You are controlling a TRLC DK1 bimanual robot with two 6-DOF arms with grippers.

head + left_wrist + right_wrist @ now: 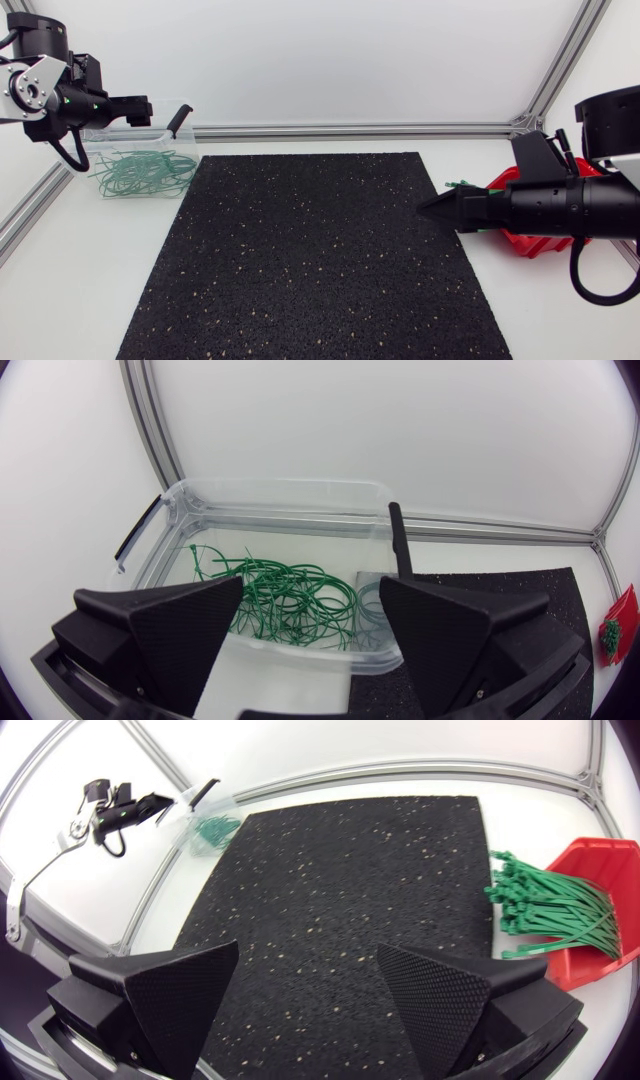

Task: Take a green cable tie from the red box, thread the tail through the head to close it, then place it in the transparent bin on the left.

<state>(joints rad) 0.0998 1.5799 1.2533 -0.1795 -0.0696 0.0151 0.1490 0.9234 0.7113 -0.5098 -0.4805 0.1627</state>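
The transparent bin (pixel 190 148) stands at the far left of the table and holds a tangle of closed green cable ties (pixel 140 172). My left gripper (pixel 148 104) hovers above and just in front of the bin's front edge. In the left wrist view my left gripper (pixel 310 622) is open and empty, with the bin (pixel 280 488) and its ties (pixel 290 595) just ahead and below. The red box (pixel 520 242) sits at the right edge, with straight green ties (pixel 550 905) spilling from the red box (pixel 612 860). My right gripper (pixel 440 207) stands open beside the box, over the mat, holding nothing.
A black speckled mat (pixel 320 260) covers the middle of the table. An aluminium frame rail (pixel 360 129) runs along the back edge and down the left side. The bin's black latch (pixel 180 119) sticks up at its back right corner.
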